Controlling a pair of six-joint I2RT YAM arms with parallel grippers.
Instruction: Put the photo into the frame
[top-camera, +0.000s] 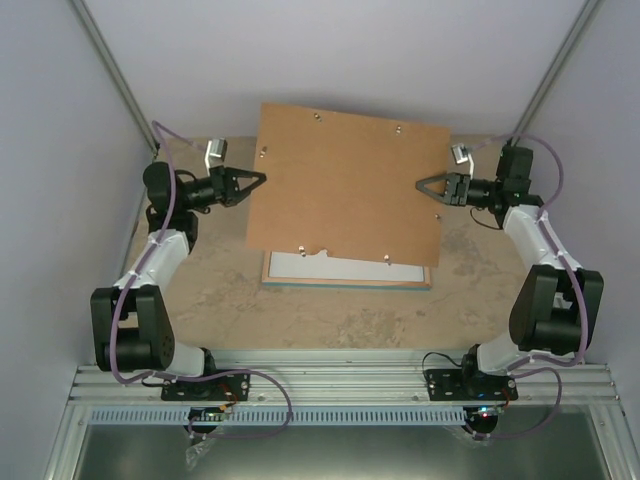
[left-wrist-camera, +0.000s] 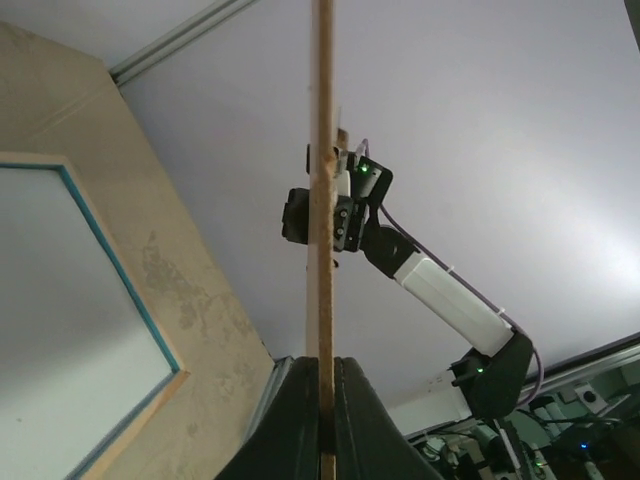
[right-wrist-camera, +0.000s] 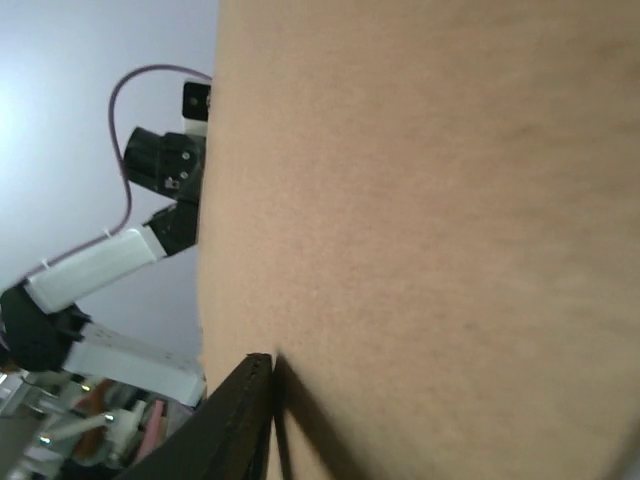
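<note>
- Though half hidden, frame (top-camera: 340, 284) flat on table (top-camera: 300, 320); turquoise rim, white sheet inside. Photo not identifiable: balloon face unseen.
- Left gripper (top-camera: 258, 181) clamped on left edge of backing board (top-camera: 350, 185); right gripper (top-camera: 424, 186) closing on right edge.
- Board raised over frame, slightly askew to it, reaching toward far wall.
- Advised: equal grip both sides, arms moved together, board flat, no twist; corners squared to rim if lowering.

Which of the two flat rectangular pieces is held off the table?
The brown backing board, pinched by the left gripper, with the right gripper closing on it; the turquoise-rimmed frame lies on the table.
</note>
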